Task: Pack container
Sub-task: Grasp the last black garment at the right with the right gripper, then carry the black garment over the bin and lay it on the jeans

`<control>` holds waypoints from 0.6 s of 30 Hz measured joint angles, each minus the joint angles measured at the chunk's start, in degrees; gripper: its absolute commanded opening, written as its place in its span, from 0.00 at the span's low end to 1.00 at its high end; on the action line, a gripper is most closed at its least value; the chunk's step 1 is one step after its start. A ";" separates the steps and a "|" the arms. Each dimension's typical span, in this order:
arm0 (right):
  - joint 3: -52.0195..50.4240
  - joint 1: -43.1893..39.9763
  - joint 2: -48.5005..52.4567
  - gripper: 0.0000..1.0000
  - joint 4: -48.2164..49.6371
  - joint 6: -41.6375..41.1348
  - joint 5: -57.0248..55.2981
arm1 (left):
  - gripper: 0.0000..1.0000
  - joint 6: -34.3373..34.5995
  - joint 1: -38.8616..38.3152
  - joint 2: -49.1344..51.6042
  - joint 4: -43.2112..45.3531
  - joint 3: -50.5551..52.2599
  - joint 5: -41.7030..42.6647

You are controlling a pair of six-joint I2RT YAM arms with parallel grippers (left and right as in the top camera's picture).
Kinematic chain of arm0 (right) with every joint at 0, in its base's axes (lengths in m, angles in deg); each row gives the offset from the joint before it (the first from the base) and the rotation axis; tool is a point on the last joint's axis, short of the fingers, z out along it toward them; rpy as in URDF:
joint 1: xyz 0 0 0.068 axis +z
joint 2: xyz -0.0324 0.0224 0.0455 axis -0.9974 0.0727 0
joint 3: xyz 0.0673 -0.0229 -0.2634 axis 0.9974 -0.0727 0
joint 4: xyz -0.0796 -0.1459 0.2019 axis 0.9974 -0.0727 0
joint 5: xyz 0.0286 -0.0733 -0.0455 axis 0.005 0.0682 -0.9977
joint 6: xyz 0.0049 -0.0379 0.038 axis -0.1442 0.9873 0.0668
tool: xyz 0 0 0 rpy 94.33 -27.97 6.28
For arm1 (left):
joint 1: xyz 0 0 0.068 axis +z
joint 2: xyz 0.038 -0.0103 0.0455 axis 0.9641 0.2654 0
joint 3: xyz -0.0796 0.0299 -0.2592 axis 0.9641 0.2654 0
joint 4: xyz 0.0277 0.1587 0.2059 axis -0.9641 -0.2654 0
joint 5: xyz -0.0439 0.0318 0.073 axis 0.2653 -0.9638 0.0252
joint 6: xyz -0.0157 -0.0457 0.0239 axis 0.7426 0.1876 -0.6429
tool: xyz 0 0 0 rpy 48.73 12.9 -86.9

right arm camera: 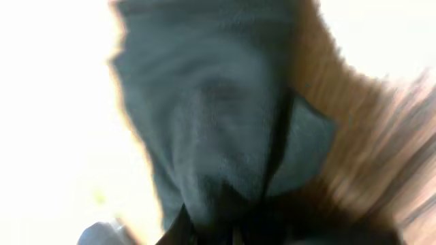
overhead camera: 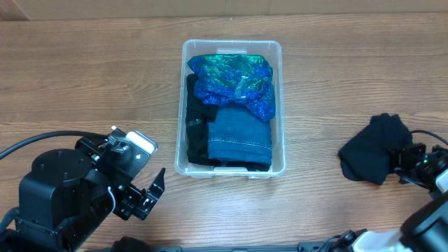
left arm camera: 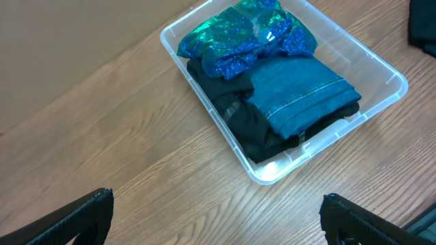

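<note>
Container (overhead camera: 278, 105) (left arm camera: 272, 170) sits on the counter (overhead camera: 84, 84) (left arm camera: 102, 150), centre of the overhead frame, slightly above the middle, long side running top to bottom. In the left wrist view it takes up upper centre to right, set diagonally. Clear walls, rounded corners, rim.

Three garments inside, all within the rim:
- Shiny blue-green garment (overhead camera: 234, 80) (left arm camera: 245, 37), bunched at the top end in overhead.
- Folded denim (overhead camera: 240, 133) (left arm camera: 300, 92) just below it, in the lower right part of the container, stitched hem showing.
- Black garment (overhead camera: 196, 126) (left arm camera: 238, 116) along the left wall, running under the denim to the bottom wall.

Black cloth (overhead camera: 371, 147) (right arm camera: 218, 122) lies crumpled on the counter at the right of overhead, well apart from the container. A corner of it shows at the upper right edge of the left wrist view (left arm camera: 426, 24).

Right tool (overhead camera: 409, 159) is at the cloth's right edge, touching it, by the right border of overhead. The right wrist view is blurred. Cloth fills most of it and narrows toward the bottom edge. This tool is almost shut and grips the cloth.

Left tool (overhead camera: 140, 155) (left arm camera: 214, 224) is in the lower left of overhead, near the container's lower left corner but apart from it, pointed toward it. Its fingers (left arm camera: 82, 218) show at the bottom left and bottom right of the left wrist view, spread wide with counter between them, holding nothing. A cable (overhead camera: 28, 143) curves off the left edge of overhead.
</note>
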 measured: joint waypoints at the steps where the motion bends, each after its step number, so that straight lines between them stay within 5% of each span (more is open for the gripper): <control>1: 0.50 0.09 -4.83 0.04 -2.21 -0.52 0.28 | 1.00 0.00 0.00 0.00 -0.04 0.00 0.00; 8: 2.56 8.68 -34.67 0.04 -4.07 -10.71 5.14 | 1.00 0.00 0.00 0.00 0.00 0.00 0.00; 18: 3.82 42.01 -36.11 0.04 13.77 -24.55 11.56 | 1.00 0.00 0.00 0.00 0.00 0.00 0.00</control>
